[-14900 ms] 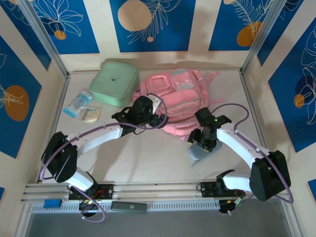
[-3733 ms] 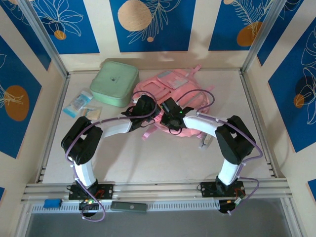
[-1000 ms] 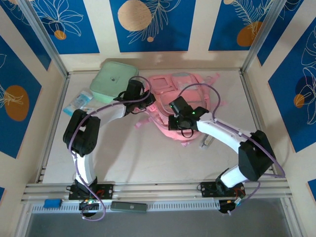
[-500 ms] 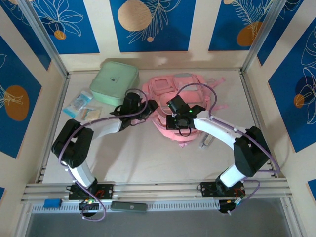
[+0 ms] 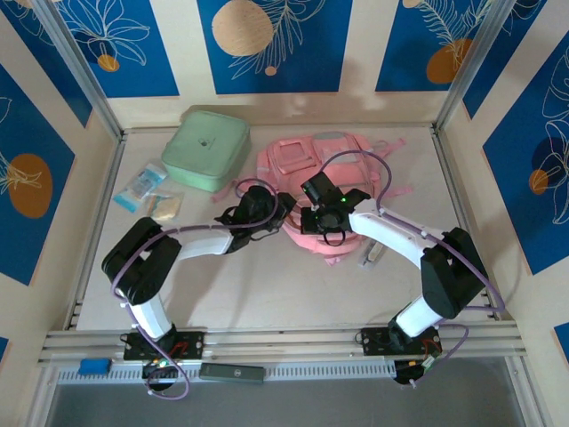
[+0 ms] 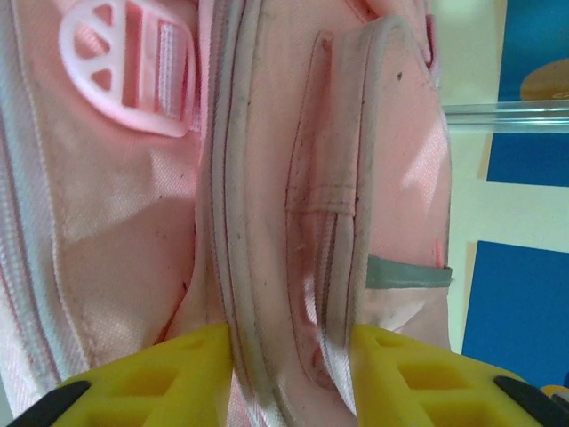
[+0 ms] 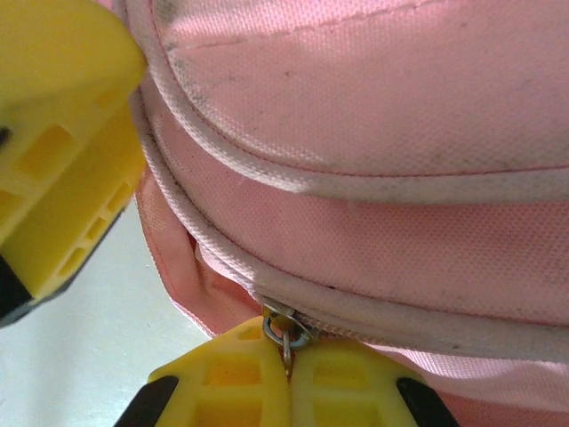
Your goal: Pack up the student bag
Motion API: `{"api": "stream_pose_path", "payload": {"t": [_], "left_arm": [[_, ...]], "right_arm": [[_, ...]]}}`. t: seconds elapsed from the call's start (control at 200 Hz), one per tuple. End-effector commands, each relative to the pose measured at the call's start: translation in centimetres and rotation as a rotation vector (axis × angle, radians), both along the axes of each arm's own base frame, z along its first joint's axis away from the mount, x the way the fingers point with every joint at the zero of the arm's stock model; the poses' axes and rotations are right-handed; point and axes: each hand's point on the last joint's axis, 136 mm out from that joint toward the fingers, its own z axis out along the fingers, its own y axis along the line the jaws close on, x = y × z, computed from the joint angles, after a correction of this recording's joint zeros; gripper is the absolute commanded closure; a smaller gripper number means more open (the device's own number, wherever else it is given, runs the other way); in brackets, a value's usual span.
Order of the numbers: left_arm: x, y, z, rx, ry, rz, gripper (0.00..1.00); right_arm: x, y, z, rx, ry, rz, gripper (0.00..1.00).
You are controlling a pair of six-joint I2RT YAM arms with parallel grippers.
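**Both arms working at the near edge of the pink bag**

Over on the left of the table (image 5: 267,294), two small packets (image 5: 148,194) are lying side by side, with a mint green case (image 5: 206,149) sitting just beyond them towards the far wall. Right of the case, in the middle of the table towards the far side, the student bag (image 5: 311,165) is lying flat, its straps trailing off to the right.

The left gripper (image 5: 274,212) is reaching in at the bag's near left edge. In the left wrist view its yellow fingers (image 6: 178,374) are standing either side of a piped ridge of pink fabric, which is filling the gap from one pad to the other, and the jaws are closing around that fold of the bag, not yet gripping it.

Just to its right, the right gripper (image 5: 313,221) is pressing against the same near edge. Up close its jaws are clenched tight together, pinching the metal zip pull (image 7: 286,336) where the zip line is running under the bag's rim.

Further right, a small pale object (image 5: 372,253) is lying on the table just beside the bag, too small to make out
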Motion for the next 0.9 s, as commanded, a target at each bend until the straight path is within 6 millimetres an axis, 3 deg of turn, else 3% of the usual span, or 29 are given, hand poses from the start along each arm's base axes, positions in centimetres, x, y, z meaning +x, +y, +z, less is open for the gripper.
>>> {"api": "stream_pose_path", "payload": {"t": [0.0,0.175,0.35,0.44,0.485,0.715,0.895], "left_arm": [[-0.9,-0.6,-0.9,-0.016,0.032,0.020,0.62],[-0.8,-1.9,-0.4,-0.008,0.026,0.007,0.64],[-0.4,-1.7,0.0,-0.002,-0.013,0.049,0.83],[0.2,-0.8,0.0,0.043,-0.027,0.052,1.00],[0.3,-0.3,0.0,0.065,-0.032,0.055,1.00],[0.6,2.9,-0.7,0.166,-0.029,0.043,1.00],[2.1,5.7,-0.7,0.229,-0.035,-0.025,1.00]], "right_arm": [[0.9,0.7,1.2,0.029,-0.049,-0.011,1.00],[1.1,0.9,1.4,0.031,-0.055,-0.011,1.00],[1.1,0.7,1.9,0.017,-0.065,-0.004,1.00],[0.8,0.2,2.0,-0.007,-0.067,0.002,1.00],[0.6,-0.1,2.0,-0.024,-0.067,0.007,1.00],[-0.3,-4.2,1.7,-0.089,-0.065,-0.037,1.00],[-0.1,-8.2,1.9,-0.110,-0.042,-0.099,1.00]]}}
